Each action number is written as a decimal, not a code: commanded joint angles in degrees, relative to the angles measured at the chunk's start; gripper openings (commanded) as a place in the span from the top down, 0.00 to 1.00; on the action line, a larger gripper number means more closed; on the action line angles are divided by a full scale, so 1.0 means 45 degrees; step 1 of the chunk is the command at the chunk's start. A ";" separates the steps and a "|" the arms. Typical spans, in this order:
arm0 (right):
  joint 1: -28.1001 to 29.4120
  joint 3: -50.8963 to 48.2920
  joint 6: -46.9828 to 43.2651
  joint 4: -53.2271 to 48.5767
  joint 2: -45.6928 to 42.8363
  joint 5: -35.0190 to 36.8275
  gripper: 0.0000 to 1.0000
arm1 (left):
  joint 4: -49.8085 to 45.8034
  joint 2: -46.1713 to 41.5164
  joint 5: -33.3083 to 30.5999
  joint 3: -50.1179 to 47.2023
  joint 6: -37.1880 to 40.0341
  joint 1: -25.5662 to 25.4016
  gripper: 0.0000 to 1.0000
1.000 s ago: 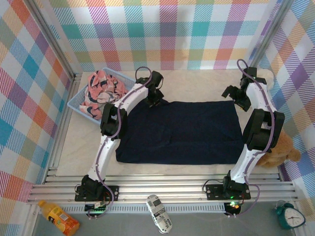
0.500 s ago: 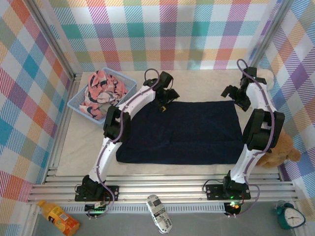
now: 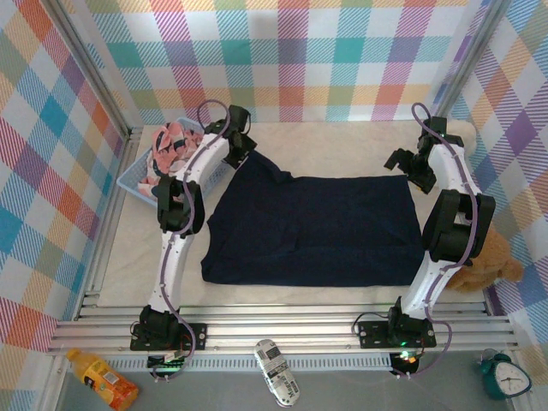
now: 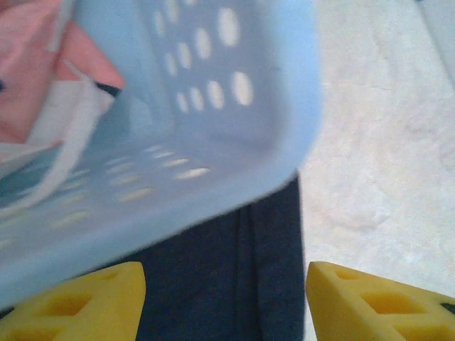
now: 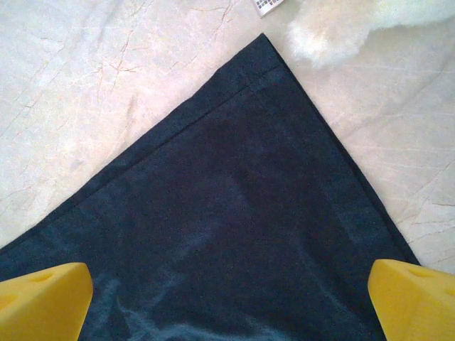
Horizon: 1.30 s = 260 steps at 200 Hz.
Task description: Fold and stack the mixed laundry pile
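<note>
**Left arm swung to the basket and pulled a shirt corner out of line**

Within the past second the left tool had moved along the far edge of the navy T-shirt to the rim of the blue basket. Its fingers stood apart over navy cloth. The shirt lay flat mid-bench, its far-left corner newly drawn into a peak. That corner likely needed smoothing before any fold.

The right tool, fingers apart, hovered over the far-right corner. The pink garment sat in the basket. The bench was pale and marbled, and pastel plaid walls enclosed it.
</note>
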 commanded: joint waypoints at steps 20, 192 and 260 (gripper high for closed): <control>-0.0020 0.0274 -0.0370 -0.0414 0.0083 0.0029 0.01 | 0.1207 0.1231 -0.0195 0.0962 -0.0483 -0.0356 0.42; -0.0022 0.0568 -0.0665 -0.0574 0.0385 0.0457 0.01 | 0.1934 0.3056 -0.0543 0.2430 -0.0821 -0.0239 0.80; -0.0054 0.2621 0.0198 -0.0846 0.2274 0.0599 0.01 | 0.0594 0.1494 -0.0461 0.2420 -0.0124 -0.0287 1.00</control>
